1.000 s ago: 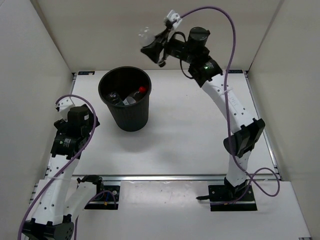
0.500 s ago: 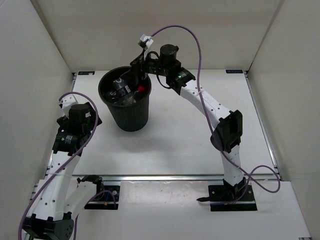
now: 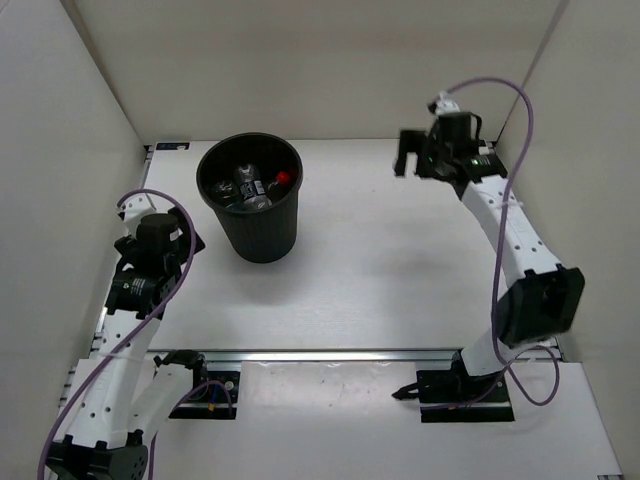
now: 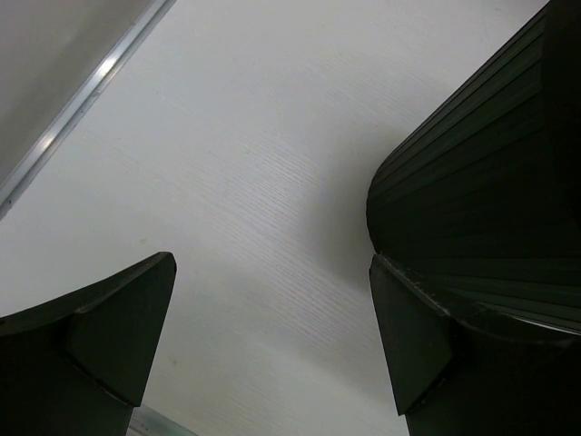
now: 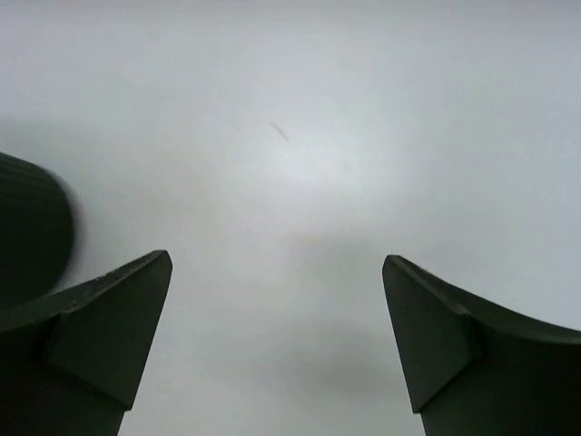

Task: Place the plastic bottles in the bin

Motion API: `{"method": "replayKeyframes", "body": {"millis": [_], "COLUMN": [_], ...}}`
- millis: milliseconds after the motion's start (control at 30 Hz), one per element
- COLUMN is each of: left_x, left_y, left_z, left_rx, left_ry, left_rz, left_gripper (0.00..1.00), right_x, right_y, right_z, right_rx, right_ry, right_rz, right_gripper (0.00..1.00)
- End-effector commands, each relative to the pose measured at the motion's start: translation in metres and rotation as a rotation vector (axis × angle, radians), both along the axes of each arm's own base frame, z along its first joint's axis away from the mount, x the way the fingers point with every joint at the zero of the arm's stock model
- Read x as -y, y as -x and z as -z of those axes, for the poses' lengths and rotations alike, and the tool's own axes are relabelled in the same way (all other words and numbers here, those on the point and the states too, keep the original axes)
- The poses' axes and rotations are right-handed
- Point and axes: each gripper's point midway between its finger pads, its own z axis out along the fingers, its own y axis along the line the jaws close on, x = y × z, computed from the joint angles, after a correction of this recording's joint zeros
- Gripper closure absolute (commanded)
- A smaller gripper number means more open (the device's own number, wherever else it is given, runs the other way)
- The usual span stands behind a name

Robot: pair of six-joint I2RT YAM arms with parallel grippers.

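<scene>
The black bin [image 3: 263, 236] stands at the table's back left. Several plastic bottles [image 3: 247, 188] lie inside it, one with a red cap [image 3: 283, 179]. My right gripper [image 3: 408, 159] hangs over the back right of the table, well to the right of the bin. It is open and empty; the right wrist view shows the gripper [image 5: 277, 257] over bare white surface, with the bin's wall [image 5: 32, 227] at the left edge. My left gripper [image 4: 270, 263] is open and empty, held high near the table's left side, with the bin's ribbed wall [image 4: 481, 200] close on its right.
White walls close in the table on the left, back and right. A metal rail [image 4: 82, 86] runs along the table's left edge, near the left gripper. Purple cables loop from both arms.
My right gripper carried a clear bottle over the bin, opened and dropped it in, then swung away to the back right. The left arm has barely moved.
</scene>
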Motion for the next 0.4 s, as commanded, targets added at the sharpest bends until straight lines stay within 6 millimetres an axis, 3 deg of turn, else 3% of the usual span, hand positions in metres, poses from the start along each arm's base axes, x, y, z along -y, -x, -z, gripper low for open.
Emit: {"method": "replayKeyframes", "body": {"millis": [0, 133, 267, 367], "left_x": [0.012, 0.02, 0.015, 0.009], "left_y": [-0.011, -0.02, -0.021, -0.018], "left_z": [-0.001, 0.001, -0.002, -0.001], "left_rx": [0.054, 0.083, 0.077, 0.058], "left_ry": [0.039, 0.046, 0.021, 0.005], "left_rz": [0.041, 0.07, 0.049, 0.027], "left_gripper": [0.01, 0.01, 0.01, 0.01], "right_x": [0.06, 0.087, 0.099, 0.107], "right_y": [0.061, 0.098, 0.111, 0.112], "right_z": [0.061, 0.081, 0.085, 0.076], "right_rx": [-0.185, -0.199, -0.169, -0.124], "right_ry": [0.096, 0.034, 0.049, 0.042], "right_rz": [0.211, 0.269, 0.311, 0.319], "right_gripper": [0.01, 0.0, 0.01, 0.01]}}
